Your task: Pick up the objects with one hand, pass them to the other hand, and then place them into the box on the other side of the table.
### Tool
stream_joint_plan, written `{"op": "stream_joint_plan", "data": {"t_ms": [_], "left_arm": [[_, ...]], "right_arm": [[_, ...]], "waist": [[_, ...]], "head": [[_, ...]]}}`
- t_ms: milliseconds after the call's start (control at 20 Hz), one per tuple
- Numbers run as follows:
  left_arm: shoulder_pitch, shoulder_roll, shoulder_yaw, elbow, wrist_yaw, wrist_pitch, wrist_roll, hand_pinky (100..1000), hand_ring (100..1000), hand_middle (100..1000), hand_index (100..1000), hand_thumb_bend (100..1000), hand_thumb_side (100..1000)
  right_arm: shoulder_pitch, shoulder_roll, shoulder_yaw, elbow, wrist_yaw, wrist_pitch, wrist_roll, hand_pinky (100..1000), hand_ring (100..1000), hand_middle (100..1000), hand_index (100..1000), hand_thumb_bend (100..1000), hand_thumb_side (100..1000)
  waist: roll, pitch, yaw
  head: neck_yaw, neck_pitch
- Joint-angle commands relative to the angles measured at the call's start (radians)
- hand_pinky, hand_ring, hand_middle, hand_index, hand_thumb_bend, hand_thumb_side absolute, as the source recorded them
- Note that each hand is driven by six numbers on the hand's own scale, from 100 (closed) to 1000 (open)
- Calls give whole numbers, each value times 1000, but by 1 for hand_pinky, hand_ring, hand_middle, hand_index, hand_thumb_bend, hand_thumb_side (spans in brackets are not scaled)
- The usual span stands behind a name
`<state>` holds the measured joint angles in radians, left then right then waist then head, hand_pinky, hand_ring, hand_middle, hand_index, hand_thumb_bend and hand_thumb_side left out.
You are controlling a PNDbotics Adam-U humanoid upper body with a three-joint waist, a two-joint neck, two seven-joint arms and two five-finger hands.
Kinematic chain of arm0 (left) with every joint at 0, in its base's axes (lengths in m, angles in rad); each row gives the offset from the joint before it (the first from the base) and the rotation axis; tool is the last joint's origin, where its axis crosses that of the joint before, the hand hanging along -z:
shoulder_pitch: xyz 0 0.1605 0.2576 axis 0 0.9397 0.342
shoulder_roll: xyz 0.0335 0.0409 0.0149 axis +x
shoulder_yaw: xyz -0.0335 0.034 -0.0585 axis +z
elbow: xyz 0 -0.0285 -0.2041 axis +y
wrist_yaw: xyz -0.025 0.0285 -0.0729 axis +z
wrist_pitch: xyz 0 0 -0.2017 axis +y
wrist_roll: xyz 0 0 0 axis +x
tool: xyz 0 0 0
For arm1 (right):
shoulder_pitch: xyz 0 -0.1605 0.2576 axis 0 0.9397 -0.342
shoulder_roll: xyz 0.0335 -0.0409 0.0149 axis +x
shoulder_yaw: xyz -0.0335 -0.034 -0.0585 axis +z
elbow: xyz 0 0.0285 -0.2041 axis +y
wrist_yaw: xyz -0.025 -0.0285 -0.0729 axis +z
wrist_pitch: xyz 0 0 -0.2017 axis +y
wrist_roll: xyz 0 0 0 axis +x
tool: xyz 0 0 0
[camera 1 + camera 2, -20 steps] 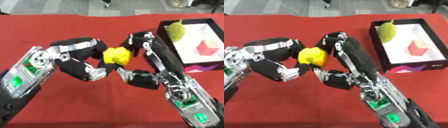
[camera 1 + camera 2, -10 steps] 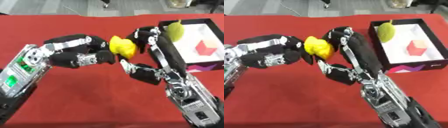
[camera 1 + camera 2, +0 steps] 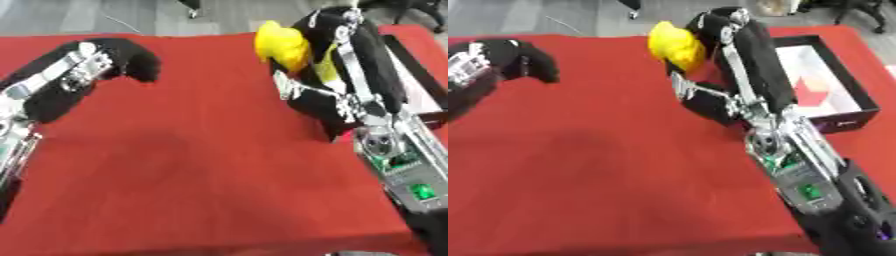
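A lumpy yellow object [image 3: 675, 46], blurred but apparently a soft toy or fruit, sits raised above the red table, while the black-walled, white-floored box [image 3: 859, 95] at the table's right edge holds a red block [image 3: 810, 86]

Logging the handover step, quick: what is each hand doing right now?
Left hand: open, holding nothing, off at the table's left.
Right hand: shut on the yellow object, raised beside the box.
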<state>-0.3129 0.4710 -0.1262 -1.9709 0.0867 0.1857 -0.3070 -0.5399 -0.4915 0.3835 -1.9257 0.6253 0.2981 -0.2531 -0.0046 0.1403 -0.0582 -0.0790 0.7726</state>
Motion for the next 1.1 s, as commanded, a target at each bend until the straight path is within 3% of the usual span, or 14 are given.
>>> {"op": "stream_joint_plan", "data": {"t_ms": [50,400,500,600,650,750,1000,1100], "left_arm": [[36,-40,54,6,3,-7,72,756,652,617,723,174,942],[108,-111,102,17,-6,-20,136,754,642,606,715,170,947],[115,-126,110,17,-11,-23,145,754,641,606,715,173,946],[120,-141,116,18,-14,-25,152,754,641,606,715,174,945],[122,-147,118,18,-15,-26,155,754,641,606,715,175,945],[126,-158,121,20,-16,-27,159,753,640,605,715,176,945],[134,-175,122,21,-19,-29,164,753,639,604,716,177,946],[136,-179,123,20,-20,-30,165,753,639,604,716,176,945]], "right_arm": [[-34,-85,-55,125,-35,52,-57,356,417,290,213,100,100],[-94,-121,-116,555,-159,75,-201,389,449,323,327,100,100],[-103,-116,-122,660,-197,65,-224,418,481,373,443,276,110],[-106,-110,-121,741,-220,44,-211,457,522,437,608,594,220],[-105,-108,-119,771,-225,34,-190,488,560,483,712,694,241],[-100,-106,-123,810,-227,21,-143,530,622,563,795,834,327],[-71,-109,-153,801,-218,16,-111,667,803,750,913,969,401],[-52,-114,-168,753,-210,20,-137,682,825,775,914,960,446]], "waist": [[2,-16,10],[5,-22,40],[4,-24,45],[3,-26,49],[2,-26,51],[0,-28,54],[-4,-29,58],[-7,-30,58]], "head": [[-57,-3],[-127,-3],[-136,-3],[-142,-3],[-144,-3],[-144,-3],[-136,-3],[-128,-3]]}}
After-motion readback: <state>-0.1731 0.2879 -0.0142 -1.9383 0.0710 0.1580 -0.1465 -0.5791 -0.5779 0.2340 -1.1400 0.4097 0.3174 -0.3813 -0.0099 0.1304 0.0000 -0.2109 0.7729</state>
